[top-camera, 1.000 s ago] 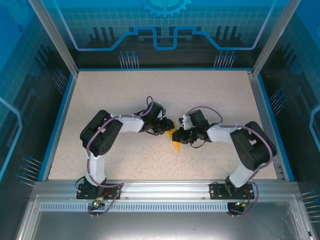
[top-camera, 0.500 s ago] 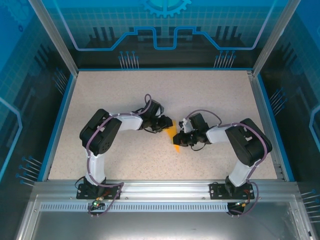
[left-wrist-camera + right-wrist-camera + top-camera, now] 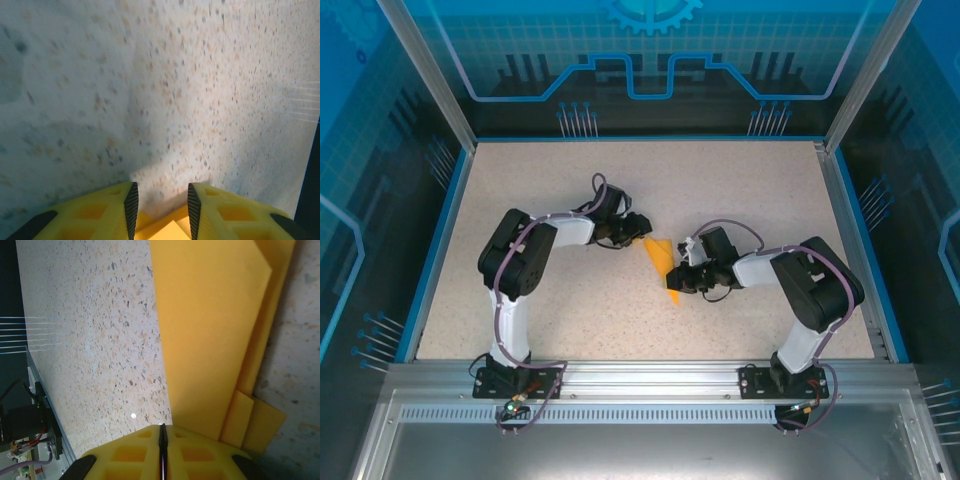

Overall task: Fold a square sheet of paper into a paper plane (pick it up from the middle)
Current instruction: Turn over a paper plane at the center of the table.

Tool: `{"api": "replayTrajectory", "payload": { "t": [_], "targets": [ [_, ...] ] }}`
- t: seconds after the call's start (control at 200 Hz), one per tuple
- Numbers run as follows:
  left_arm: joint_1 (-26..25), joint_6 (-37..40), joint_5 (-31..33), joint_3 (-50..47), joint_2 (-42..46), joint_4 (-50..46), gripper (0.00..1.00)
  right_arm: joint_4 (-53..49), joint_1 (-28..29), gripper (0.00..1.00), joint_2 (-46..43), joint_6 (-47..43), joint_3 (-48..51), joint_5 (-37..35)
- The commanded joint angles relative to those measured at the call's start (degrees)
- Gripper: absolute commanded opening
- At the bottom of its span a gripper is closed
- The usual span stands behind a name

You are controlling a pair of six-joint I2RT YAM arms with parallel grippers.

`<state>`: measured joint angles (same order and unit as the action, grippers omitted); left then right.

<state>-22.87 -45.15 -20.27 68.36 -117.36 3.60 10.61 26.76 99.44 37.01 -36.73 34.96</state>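
Note:
The square sheet of paper (image 3: 662,262) is folded into a narrow orange-yellow strip with layered flaps (image 3: 210,330). It lies slantwise on the table between the two arms. My right gripper (image 3: 680,281) is at its near end, and in the right wrist view the jaws (image 3: 162,426) are shut with the paper's folded edge running into the line between them. My left gripper (image 3: 638,234) stands just off the strip's far tip with its pads apart (image 3: 160,192). An orange-yellow corner (image 3: 170,231) shows low between those pads, untouched by them.
The speckled beige table (image 3: 740,190) has a blue raised rim (image 3: 440,240) on the far, left and right sides. An aluminium rail (image 3: 640,380) with both arm bases runs along the near edge. Bare tabletop lies behind and to both sides of the arms.
My left gripper has let go of the paper, opened wider and drawn away to the left and toward the far edge. The paper now lies stretched out on the table. The right gripper closed and stays at the near end.

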Motion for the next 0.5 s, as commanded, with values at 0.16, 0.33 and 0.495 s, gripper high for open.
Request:
{"api": "replayTrajectory", "payload": {
  "t": [0.16, 0.33, 0.495],
  "targets": [
    [1.6, 3.4, 2.6, 1.2, 4.0, -6.9, 0.39, -6.6, -0.5, 0.12, 0.8, 0.1, 1.5, -1.3],
    [-0.7, 4.6, 4.1, -0.5, 10.7, -11.1, 0.41, -7.1, -0.3, 0.13, -1.3, 0.4, 0.3, -1.4],
    [-5.1, 3.3, 8.2, -3.1, 15.1, -12.6, 0.44, -7.7, -0.3, 0.16, -5.0, 0.9, -0.4, -2.0]
  ]
}}
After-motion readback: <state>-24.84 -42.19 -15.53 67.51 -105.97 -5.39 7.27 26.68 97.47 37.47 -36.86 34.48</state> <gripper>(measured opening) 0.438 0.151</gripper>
